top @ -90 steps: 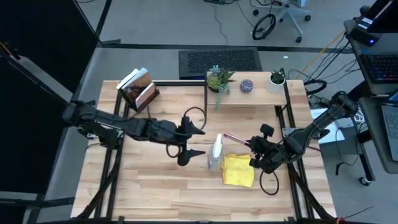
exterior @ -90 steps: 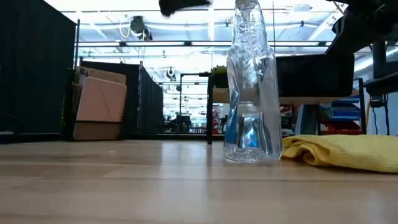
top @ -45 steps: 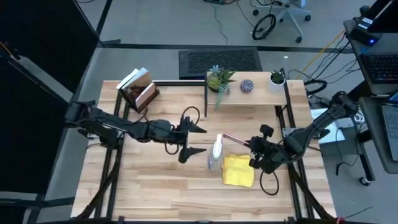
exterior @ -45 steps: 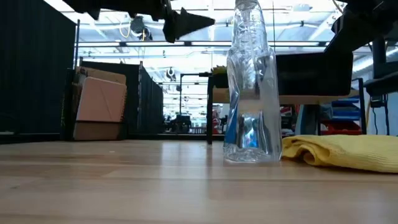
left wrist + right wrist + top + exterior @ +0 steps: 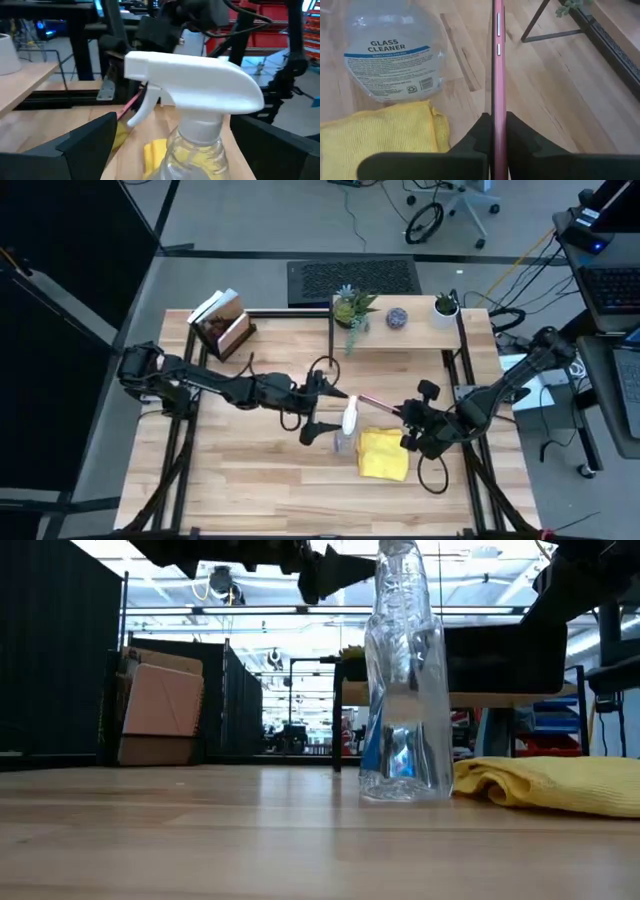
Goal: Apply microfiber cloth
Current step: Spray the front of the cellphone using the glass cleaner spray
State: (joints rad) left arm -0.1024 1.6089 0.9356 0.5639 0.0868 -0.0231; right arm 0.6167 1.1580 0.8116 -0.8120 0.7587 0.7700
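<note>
The yellow microfiber cloth [image 5: 384,454] is lying flat on the wooden table [image 5: 240,480], a bit bunched up at one edge. It is sitting just beside the clear spray bottle [image 5: 346,427], which is standing upright near the middle of the table. In the right wrist view the bottle's label is reading "GLASS CLEANER", and the cloth [image 5: 380,130] is lying right under it.

The left end effector [image 5: 322,408] is reaching in from the left side and is hovering up by the top of the bottle. Its two fingers are spread wide, one on each side of the white spray head [image 5: 195,92], and they are not touching it.

The right end effector [image 5: 408,427] is staying on the right side, just next to the cloth. It is pinching a thin pink phone [image 5: 498,75] by its edge, and the phone is pointing out toward the bottle.
</note>
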